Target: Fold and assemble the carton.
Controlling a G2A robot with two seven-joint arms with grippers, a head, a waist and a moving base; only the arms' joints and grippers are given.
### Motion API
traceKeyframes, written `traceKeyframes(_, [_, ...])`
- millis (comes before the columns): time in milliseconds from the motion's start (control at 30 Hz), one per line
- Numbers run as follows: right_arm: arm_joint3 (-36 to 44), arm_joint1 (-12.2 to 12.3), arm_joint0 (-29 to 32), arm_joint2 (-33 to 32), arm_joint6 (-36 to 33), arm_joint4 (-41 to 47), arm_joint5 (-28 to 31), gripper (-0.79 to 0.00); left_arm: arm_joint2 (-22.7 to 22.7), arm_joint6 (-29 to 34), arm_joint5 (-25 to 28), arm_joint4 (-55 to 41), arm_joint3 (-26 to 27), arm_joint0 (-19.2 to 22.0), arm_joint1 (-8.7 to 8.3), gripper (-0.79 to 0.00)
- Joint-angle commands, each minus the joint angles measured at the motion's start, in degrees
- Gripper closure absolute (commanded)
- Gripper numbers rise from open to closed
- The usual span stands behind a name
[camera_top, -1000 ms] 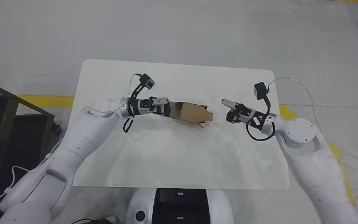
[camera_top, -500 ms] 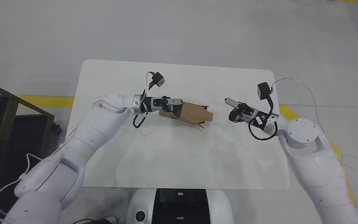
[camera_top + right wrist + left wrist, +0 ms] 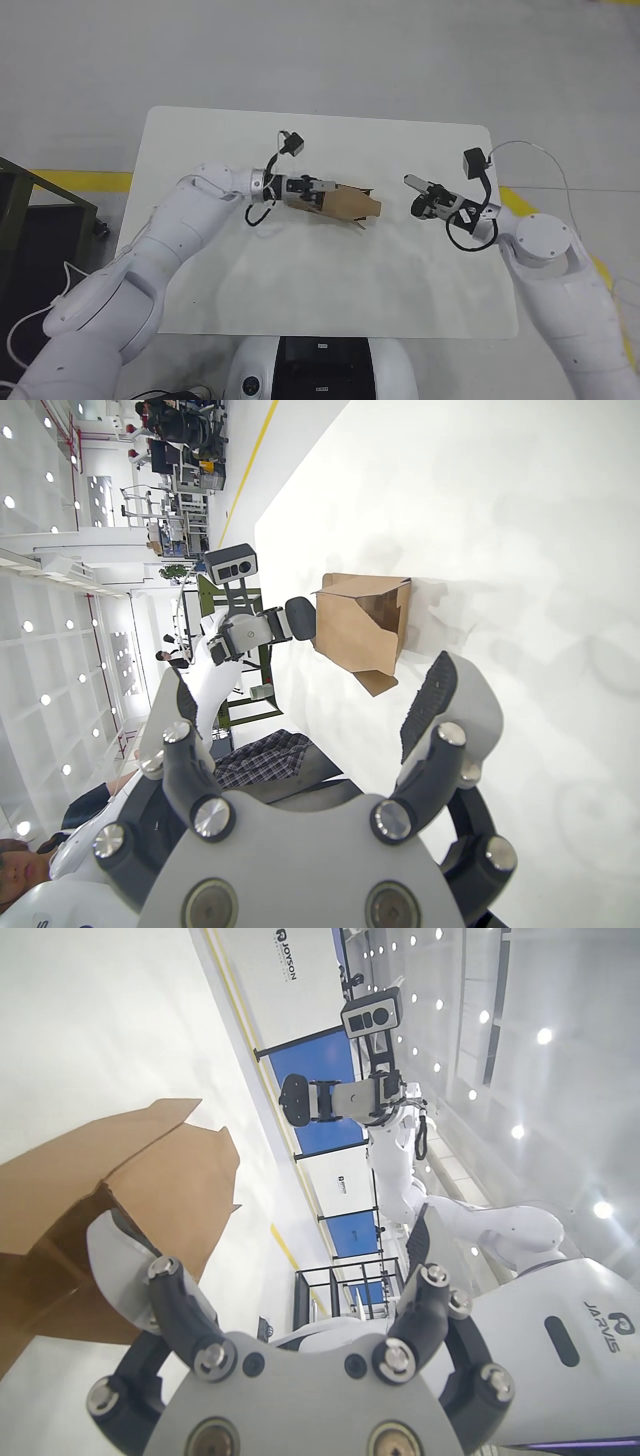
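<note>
Brown cardboard carton point(image 3: 345, 203) on its side a little to 12 o'clock of the middle of the white worktop point(image 3: 300, 290), laid lengthwise from 9 to 3 o'clock and partly opened into a tube. At its 9 o'clock end, left tool point(image 3: 320, 189) with fingers spread wide: one pale finger point(image 3: 112, 1238) tucked inside the carton's open mouth against a cardboard wall, the other out in open air well off the board, pinching nothing. At the 3 o'clock end, flaps unfolded and splayed, with the shadowed interior on show in the right wrist view and one flap jutting toward 5 o'clock. Right tool point(image 3: 414, 195) off to 3 o'clock of the carton, near it but apart, pointed back at that open end, likewise spread, with nothing between its ribbed black pads point(image 3: 429, 700). Beyond the worktop, a yellow floor line point(image 3: 90, 180) at 9 o'clock, another stretch of it at 3 o'clock, and a dark metal rack point(image 3: 30, 230) on the floor at 8 o'clock.
</note>
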State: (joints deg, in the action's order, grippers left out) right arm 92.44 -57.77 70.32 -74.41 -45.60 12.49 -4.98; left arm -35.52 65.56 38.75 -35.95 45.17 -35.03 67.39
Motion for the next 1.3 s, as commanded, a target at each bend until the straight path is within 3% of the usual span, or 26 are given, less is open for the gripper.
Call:
traceKeyframes(0, [0.3, 0.0, 0.3, -0.1, 0.1, 0.0, 0.0, -0.785, 0.5, 0.2, -0.2, 1.4, -0.8, 0.5, 0.2, -0.785])
traceKeyframes(533, [1.4, 0.0, 1.5, -0.6, 0.9, -0.4, -0.6, -0.785, 2.7, 4.2, -4.2, 3.0, 0.7, 1.0, 0.46, -0.785])
traceKeyframes(933, [2.2, 0.1, 2.3, -1.2, 1.6, -0.7, -1.1, -0.785, 2.0, 5.8, -5.9, -3.2, -2.6, 0.8, 1.59, -0.785])
traceKeyframes(1267, [2.4, -0.1, 2.1, -0.9, 2.0, -0.8, -1.7, -0.785, 0.4, 6.7, -6.7, -5.5, -1.1, -2.3, 1.42, -0.785])
